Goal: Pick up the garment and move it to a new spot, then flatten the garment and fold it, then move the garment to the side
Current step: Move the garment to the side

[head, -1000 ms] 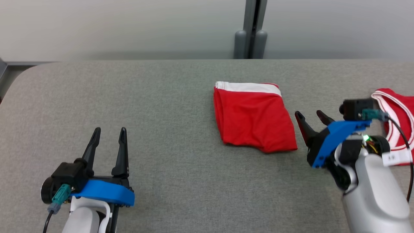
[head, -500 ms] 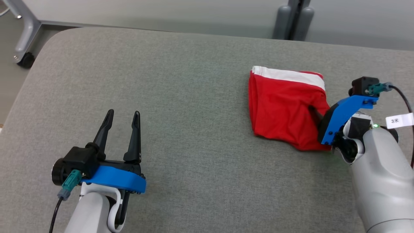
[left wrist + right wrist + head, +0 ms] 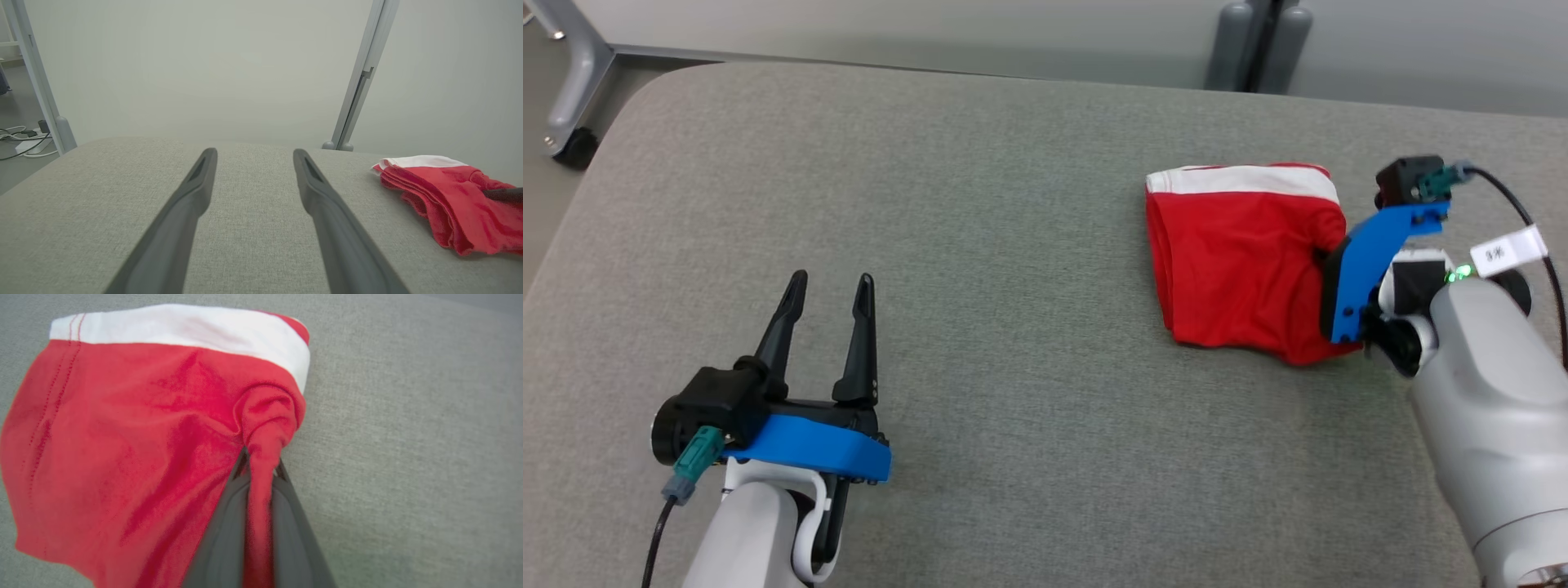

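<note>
Grey table (image 3: 1013, 245): garment (image 3: 1241, 253) in right gripper (image 3: 260, 459)

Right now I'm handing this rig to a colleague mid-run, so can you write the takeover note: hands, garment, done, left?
Left hand: open, empty, over the near-left of the table.
Right hand: shut on a bunched pinch at the red garment's right edge.
Garment: lies on the table's right half, white waistband on the far side, apparently folded in layers.
Done: folding, by the look of it. Left: carry it to the side, release.
</note>
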`<state>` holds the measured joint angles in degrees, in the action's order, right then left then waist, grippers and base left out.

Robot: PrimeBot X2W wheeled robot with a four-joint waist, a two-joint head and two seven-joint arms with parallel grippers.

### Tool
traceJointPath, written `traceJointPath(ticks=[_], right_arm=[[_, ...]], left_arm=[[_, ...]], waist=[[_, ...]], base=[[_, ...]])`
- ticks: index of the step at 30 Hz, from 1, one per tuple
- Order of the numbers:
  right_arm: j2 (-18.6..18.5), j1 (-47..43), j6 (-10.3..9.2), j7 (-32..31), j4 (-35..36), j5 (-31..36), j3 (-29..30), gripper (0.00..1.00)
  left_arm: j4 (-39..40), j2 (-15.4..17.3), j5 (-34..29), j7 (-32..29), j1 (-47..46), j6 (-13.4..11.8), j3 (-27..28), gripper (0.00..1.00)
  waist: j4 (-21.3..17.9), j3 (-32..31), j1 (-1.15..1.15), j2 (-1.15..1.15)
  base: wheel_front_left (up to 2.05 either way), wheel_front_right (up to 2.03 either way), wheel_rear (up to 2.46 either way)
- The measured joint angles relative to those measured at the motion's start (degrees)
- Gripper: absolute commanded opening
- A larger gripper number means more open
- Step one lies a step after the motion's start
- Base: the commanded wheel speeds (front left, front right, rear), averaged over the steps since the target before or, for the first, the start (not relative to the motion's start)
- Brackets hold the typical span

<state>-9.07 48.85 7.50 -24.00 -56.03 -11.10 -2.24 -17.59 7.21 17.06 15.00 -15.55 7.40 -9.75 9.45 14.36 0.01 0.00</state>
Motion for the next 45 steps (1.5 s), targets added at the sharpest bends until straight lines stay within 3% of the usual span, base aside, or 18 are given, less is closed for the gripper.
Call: traceJointPath(ticks=[9, 15, 20, 31, 41, 43, 44, 45], right_arm=[[-11.3, 2.0, -0.01, -8.0, 13.0, -10.5, -17.4, 0.00], [-17.7, 2.0, 0.01, -9.2, 20.7, -15.4, -20.8, 0.00], [-22.6, 2.0, -0.01, -6.3, 22.4, -15.7, -21.3, 0.00], [-28.6, 3.2, 0.00, 2.5, 18.7, -7.2, -19.6, 0.00], [-29.0, 3.5, 0.01, 10.3, 12.6, 6.1, -13.9, 0.00], [-28.7, 3.5, 0.01, 11.3, 11.1, 8.9, -11.8, 0.47], [-28.2, 3.4, 0.01, 11.9, 10.6, 10.2, -10.7, 1.00], [-27.6, 3.4, 0.01, 12.6, 10.2, 11.7, -9.3, 1.00]], left_arm=[[2.7, 0.0, -0.4, 0.0, 1.6, 0.0, 1.9, 1.00], [4.2, 0.0, -0.8, 0.0, 1.7, 0.0, 2.4, 1.00], [4.9, 0.7, -1.1, 0.0, 0.4, 0.0, 1.6, 1.00], [5.9, 4.7, -1.9, 0.0, -4.3, 0.0, -1.7, 1.00], [8.2, 7.0, -2.1, -1.4, -6.1, 0.0, -3.1, 1.00], [8.6, 7.1, -2.2, -1.7, -6.5, 0.0, -3.4, 1.00], [8.7, 7.2, -2.2, -1.8, -6.7, 0.0, -3.5, 1.00], [8.8, 7.3, -2.2, -1.8, -6.7, 0.0, -3.6, 1.00]], waist=[[-6.1, -0.6, 0.00, 0.00], [-11.8, 0.5, -0.01, 0.00], [-15.9, 3.1, -0.01, 0.00], [-20.3, 10.3, -0.01, 0.00], [-20.6, 14.2, 0.00, 0.00], [-20.3, 14.6, 0.00, 0.00], [-20.2, 14.8, 0.00, 0.00], [-20.0, 14.9, 0.00, 0.00]], base=[[0.00, 0.00, 0.00], [0.00, 0.00, 0.00], [0.00, 0.00, 0.00], [0.00, 0.00, 0.00], [0.00, 0.00, 0.00], [0.00, 0.00, 0.00], [0.00, 0.00, 0.00], [0.00, 0.00, 0.00]])
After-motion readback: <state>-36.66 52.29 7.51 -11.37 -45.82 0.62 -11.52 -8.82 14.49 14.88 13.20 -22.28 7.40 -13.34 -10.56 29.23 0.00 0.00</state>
